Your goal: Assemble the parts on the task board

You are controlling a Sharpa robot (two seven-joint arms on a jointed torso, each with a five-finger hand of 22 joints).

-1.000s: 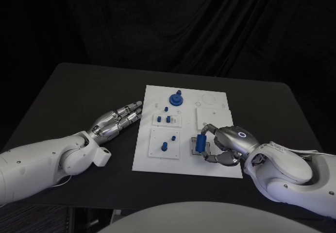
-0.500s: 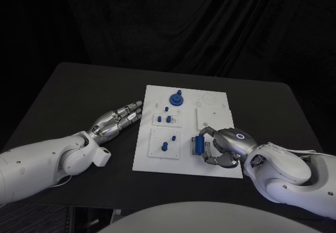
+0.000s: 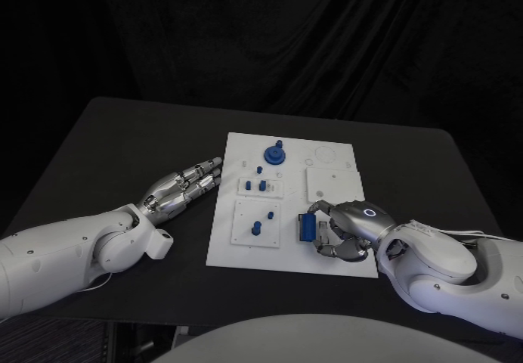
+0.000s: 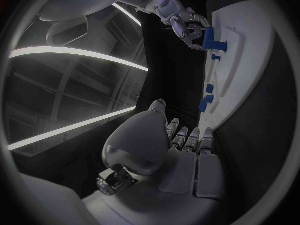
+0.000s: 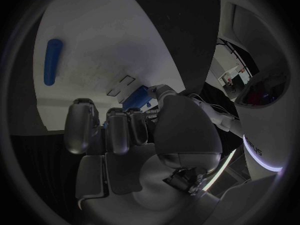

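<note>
The right hand [image 3: 347,229] clamps a blue part [image 3: 310,225] at the task board's [image 3: 327,261] near-right socket, where a tilted press could jam it; beside the board the left hand [image 3: 181,188] hovers open, fingers extended, holding nothing.

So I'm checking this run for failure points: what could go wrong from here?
The right hand pinches a blue part over the task board's near right corner; the fingers hide the seat below, so it may go in crooked or jam. If the grip slips, the part could drop onto the board. The left hand hovers above the table beside the board, not holding it, so a hard push might shift it.
</note>
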